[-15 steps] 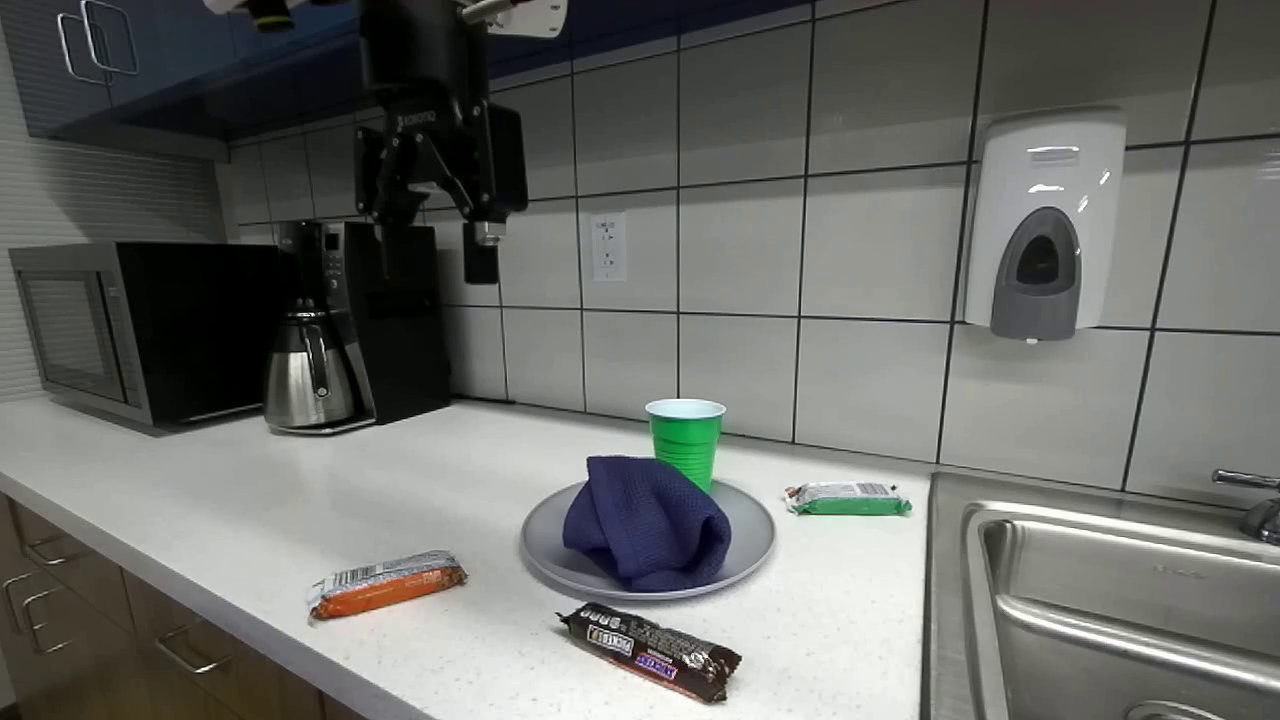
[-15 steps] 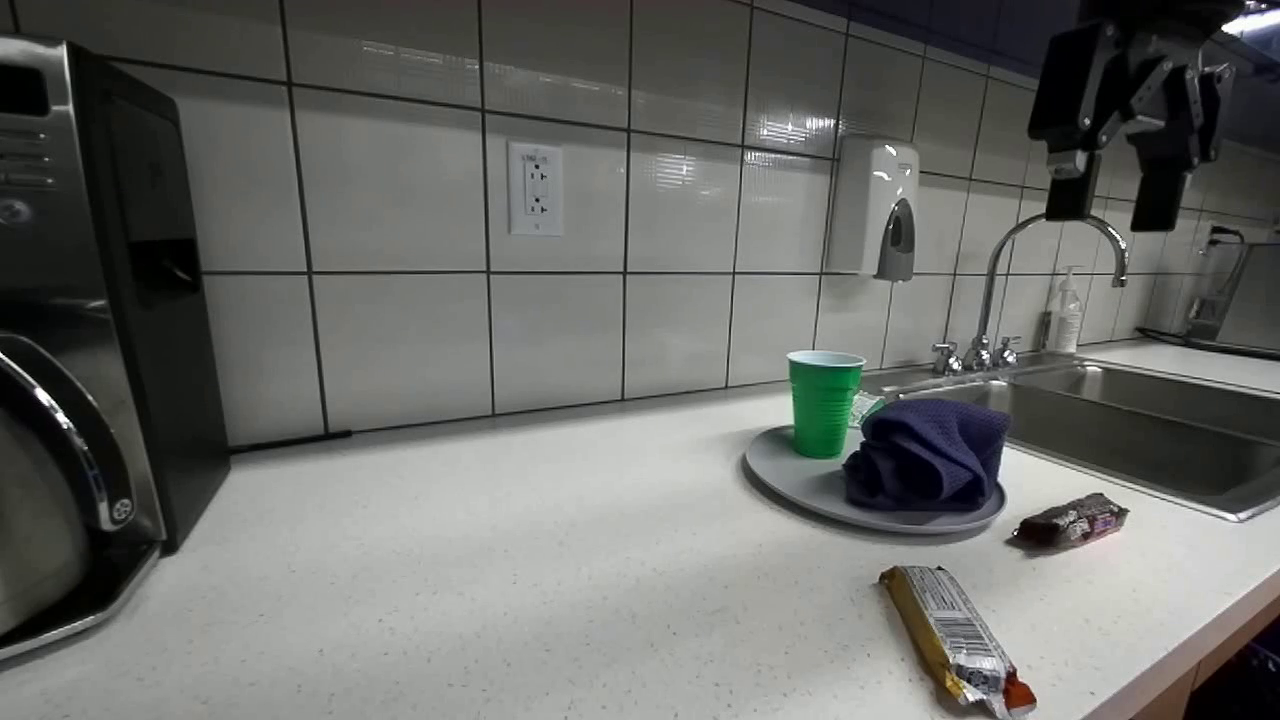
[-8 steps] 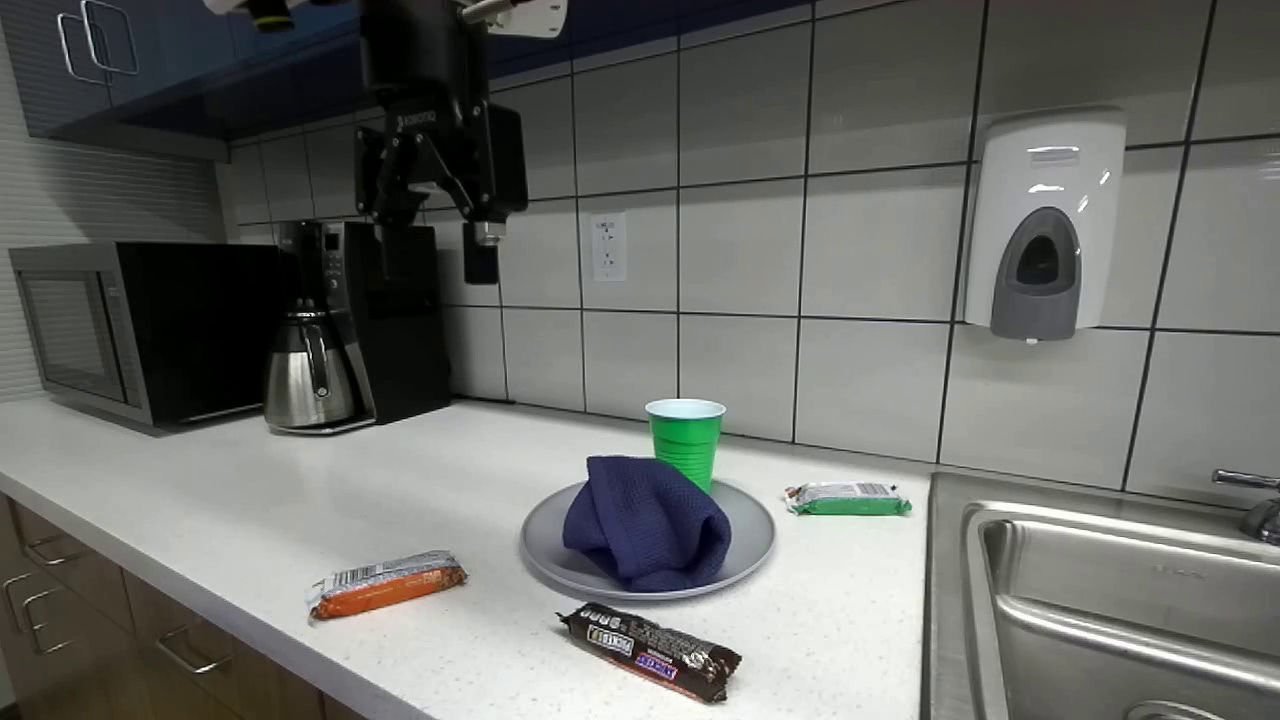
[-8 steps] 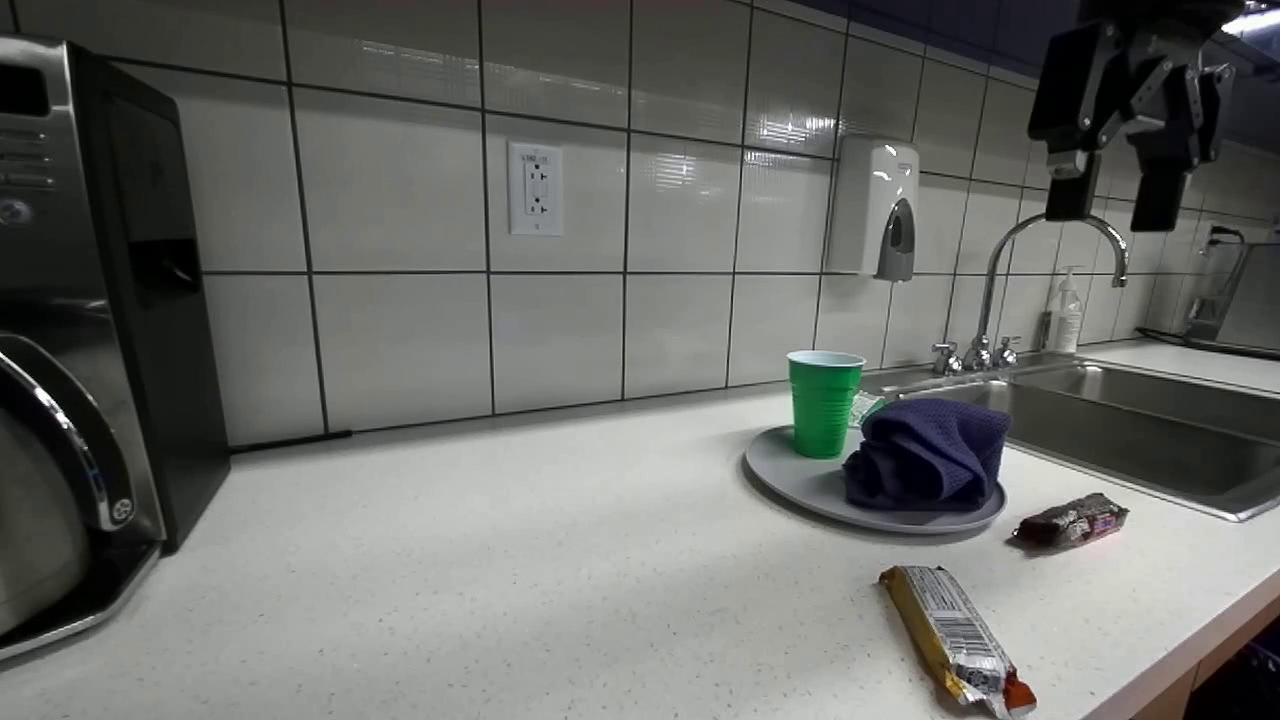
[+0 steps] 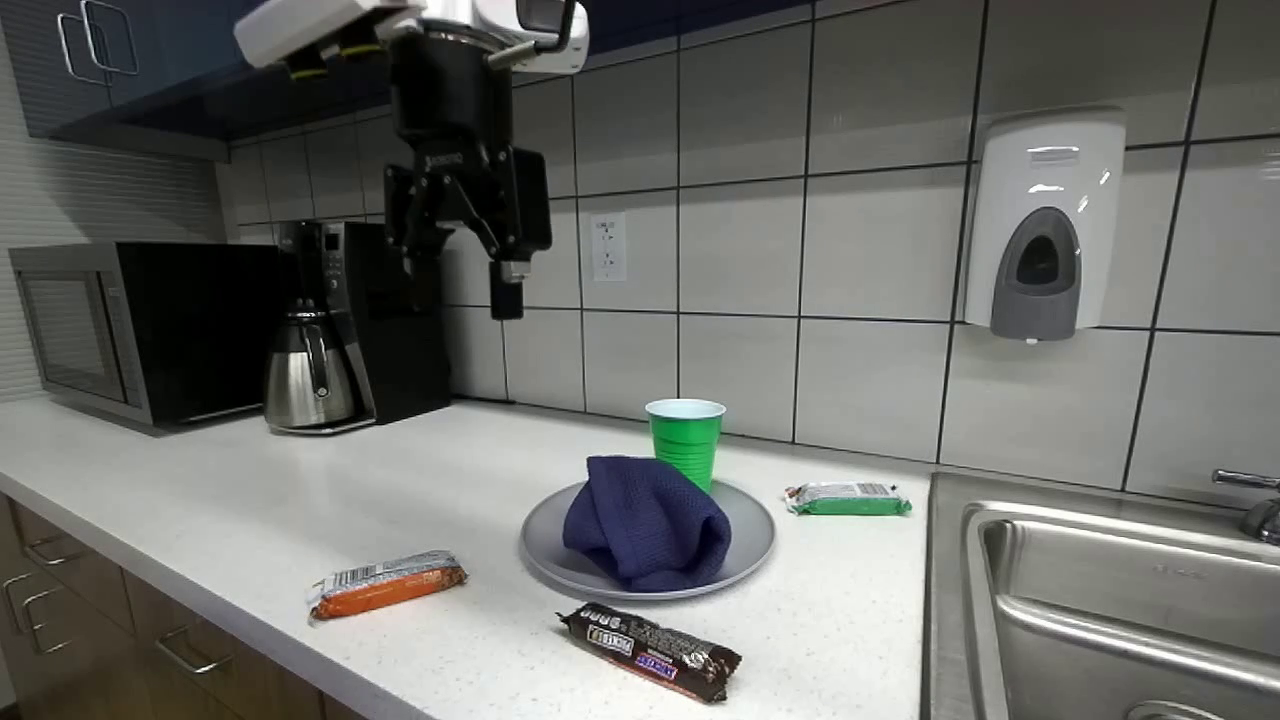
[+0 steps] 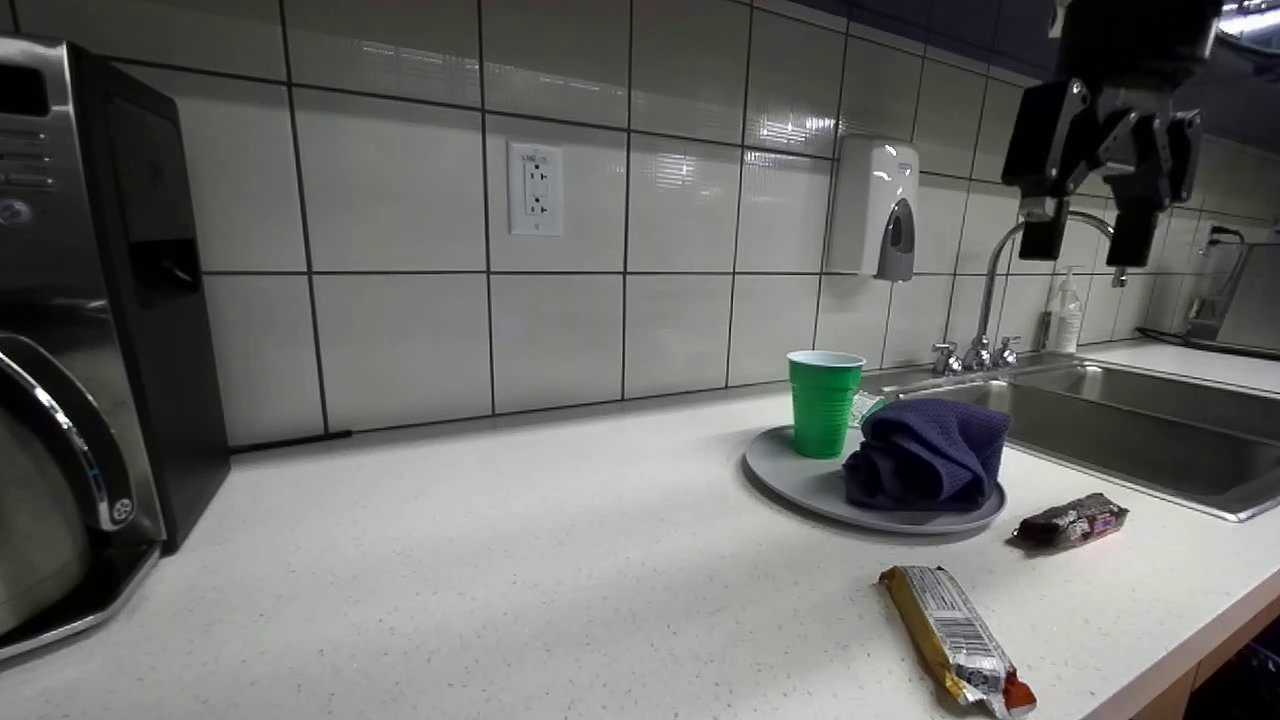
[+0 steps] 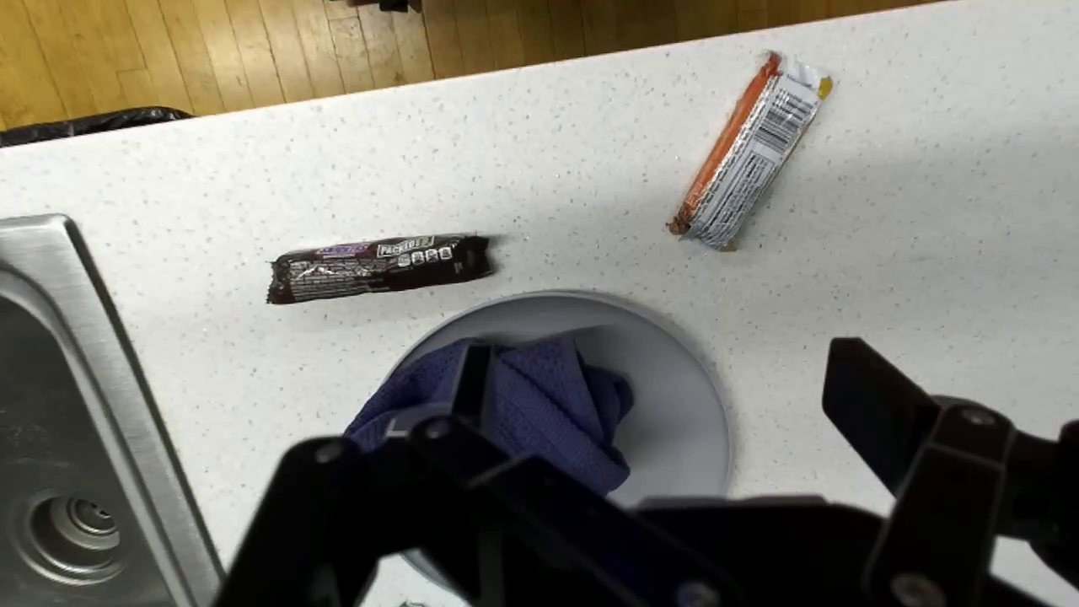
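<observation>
My gripper (image 6: 1089, 238) hangs empty, jaws wide apart; navy cloth (image 5: 650, 525) is lower, on the plate (image 5: 547, 547), likely propped by its own folds; green cup (image 5: 686, 443) upright, plate's far side

**Kitchen Surroundings: Surfaces and Fixtures**

The tiled wall (image 5: 743, 245) shows dark joints and carries an electrical outlet (image 6: 536, 189) and a soap dispenser (image 5: 1050, 220). Blue upper cabinets (image 5: 180, 45) sit above the speckled white countertop (image 6: 480, 570); wood-fronted base cabinets (image 5: 100, 625) stand beneath. A stainless-steel sink (image 5: 1080, 565) is set into the surface. Wood-plank flooring (image 7: 253, 42) lies past the front edge. A bright overhead light (image 6: 1250, 20) shows in an exterior view.
</observation>
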`<state>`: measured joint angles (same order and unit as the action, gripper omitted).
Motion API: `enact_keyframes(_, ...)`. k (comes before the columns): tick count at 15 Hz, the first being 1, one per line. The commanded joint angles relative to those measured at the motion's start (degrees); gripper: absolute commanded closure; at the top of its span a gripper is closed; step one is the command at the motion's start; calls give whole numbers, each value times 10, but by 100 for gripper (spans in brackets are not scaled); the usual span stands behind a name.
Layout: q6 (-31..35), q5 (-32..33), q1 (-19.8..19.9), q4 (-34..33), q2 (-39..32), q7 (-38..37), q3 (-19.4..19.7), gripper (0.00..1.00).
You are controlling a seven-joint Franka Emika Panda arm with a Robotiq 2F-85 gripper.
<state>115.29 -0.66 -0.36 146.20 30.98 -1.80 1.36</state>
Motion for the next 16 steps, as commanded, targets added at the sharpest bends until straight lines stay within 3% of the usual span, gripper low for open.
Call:
enact_keyframes(1,62,8,22,1,-47,-22,-4,0)
enact_keyframes(10,206,32,51,2,-147,-139,-18,0)
enact_keyframes(16,247,77,59,-4,-191,-238,-27,0)
